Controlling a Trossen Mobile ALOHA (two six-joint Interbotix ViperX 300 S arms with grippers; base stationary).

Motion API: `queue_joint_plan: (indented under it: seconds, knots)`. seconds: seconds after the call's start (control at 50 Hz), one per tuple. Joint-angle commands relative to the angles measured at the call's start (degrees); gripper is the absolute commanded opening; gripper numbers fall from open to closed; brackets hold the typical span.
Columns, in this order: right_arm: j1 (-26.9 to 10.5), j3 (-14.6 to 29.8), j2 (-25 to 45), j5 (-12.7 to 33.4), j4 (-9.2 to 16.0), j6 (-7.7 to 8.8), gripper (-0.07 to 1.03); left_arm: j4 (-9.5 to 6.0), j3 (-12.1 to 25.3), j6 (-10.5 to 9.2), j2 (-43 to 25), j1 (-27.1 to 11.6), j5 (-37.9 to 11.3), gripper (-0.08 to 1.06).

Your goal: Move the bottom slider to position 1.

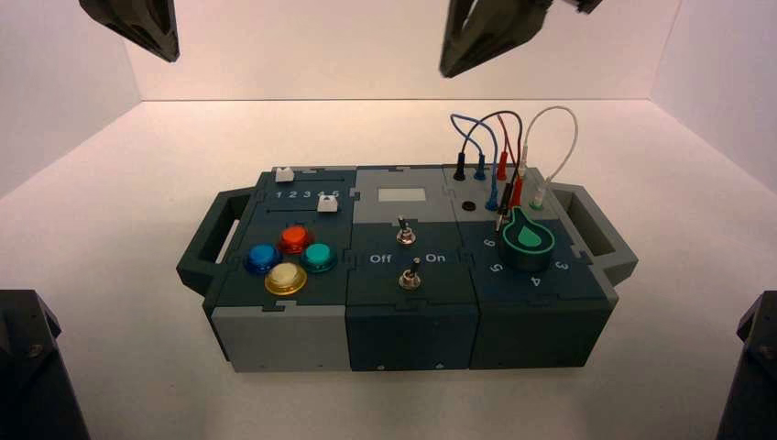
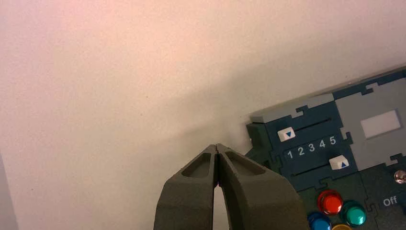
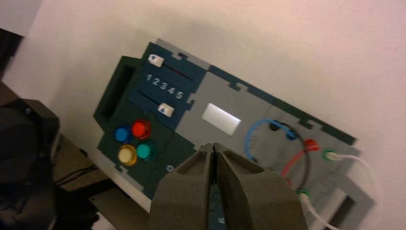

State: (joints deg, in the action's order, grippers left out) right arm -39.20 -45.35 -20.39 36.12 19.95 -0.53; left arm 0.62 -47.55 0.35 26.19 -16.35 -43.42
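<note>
The bottom slider (image 2: 339, 163) is a small white knob in its dark track on the box's left block, standing below the printed 5. It also shows in the high view (image 1: 327, 205) and the right wrist view (image 3: 165, 109). Position 1 (image 2: 289, 154) is the first numeral of the row "1 2 3 4 5", also seen in the right wrist view (image 3: 149, 77). My left gripper (image 2: 217, 146) is shut and empty, hanging high behind the box's left end (image 1: 165, 46). My right gripper (image 3: 212, 145) is shut and empty, high behind the box's middle (image 1: 454, 60).
The top slider (image 2: 287, 134) sits above the 1. Red, blue, green and yellow buttons (image 1: 286, 257) lie in front of the sliders. Two toggle switches (image 1: 406, 234), a green knob (image 1: 528, 238) and looping wires (image 1: 499, 147) fill the middle and right blocks. Box handle (image 1: 206, 240) projects left.
</note>
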Motion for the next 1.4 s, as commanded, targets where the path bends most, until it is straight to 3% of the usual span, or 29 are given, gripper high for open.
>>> queue_joint_plan:
  seconds: [0.02, 0.62, 0.96, 1.4]
  knots:
    - [-0.70, 1.41, 0.53, -0.97, 2.20, 0.00, -0.02, 0.09, 1.85, 0.09, 0.35, -0.09, 0.18, -0.03]
    - [-2.02, 0.88, 9.23, -2.81, 11.95, 0.79, -0.02, 0.18, 0.88, 0.09, 2.02, -0.09, 0.18, -0.03]
    - [-5.89, 3.34, 14.94, -3.16, 15.47, 0.88, -0.02, 0.18, 0.53, 0.09, 2.29, -0.09, 0.09, -0.03]
    - [-6.15, 4.75, 18.90, -4.31, 18.98, 0.97, -0.02, 0.18, 0.26, 0.09, 2.64, 0.00, -0.18, -0.03]
